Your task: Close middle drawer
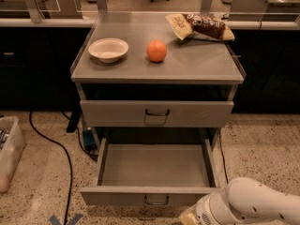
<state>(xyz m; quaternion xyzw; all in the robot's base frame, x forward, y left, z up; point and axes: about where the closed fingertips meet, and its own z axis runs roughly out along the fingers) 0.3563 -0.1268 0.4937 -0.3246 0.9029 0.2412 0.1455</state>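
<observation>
The middle drawer (154, 165) is pulled far out of the gray metal cabinet and shows an empty inside. Its flat front (117, 198) faces me at the bottom, with a small dark wire handle (156, 200) at centre. The uppermost drawer front (157, 113) sits above it, slightly out. The lowest drawer is hidden below. My gripper (190, 216) is at the bottom edge, just right of the middle drawer's handle and in front of the drawer front, at the end of my white arm (253, 204).
On the cabinet top (197, 64) stand a white bowl (108, 49), an orange (156, 50) and a chip bag (199, 26). A black cable (61, 149) runs over the floor at left, next to a clear bin (9, 151). Dark counters flank the cabinet.
</observation>
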